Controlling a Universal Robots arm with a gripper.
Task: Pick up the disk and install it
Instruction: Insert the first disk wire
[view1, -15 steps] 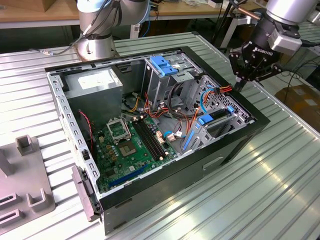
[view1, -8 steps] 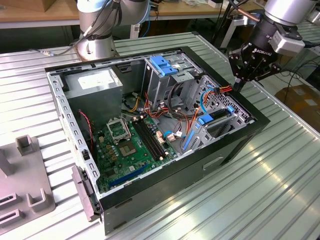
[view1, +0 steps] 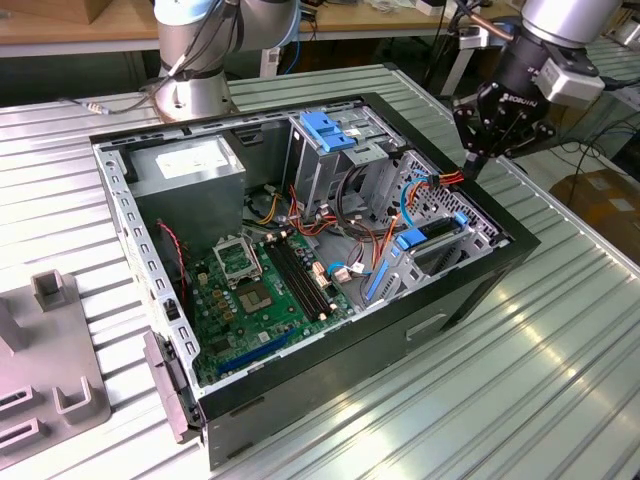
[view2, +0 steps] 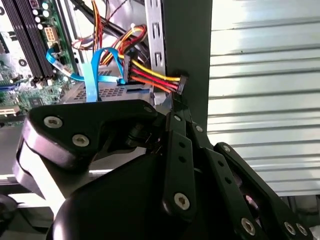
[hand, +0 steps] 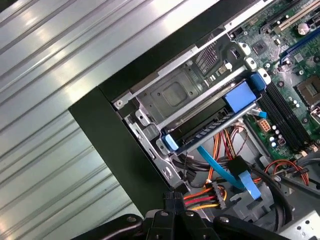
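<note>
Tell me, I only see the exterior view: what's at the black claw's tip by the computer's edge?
Observer: In the second wrist view the black robot gripper is shut on a small black plastic plug ending red, orange and yellow wires.
Operator: What else can't I see?
Observer: The first wrist view shows the disk, a flat metal drive in a blue plastic frame, seated in the silver metal drive cage.
Operator: Anything more?
Observer: There, a flat blue cable runs up to the disk's back edge.
</note>
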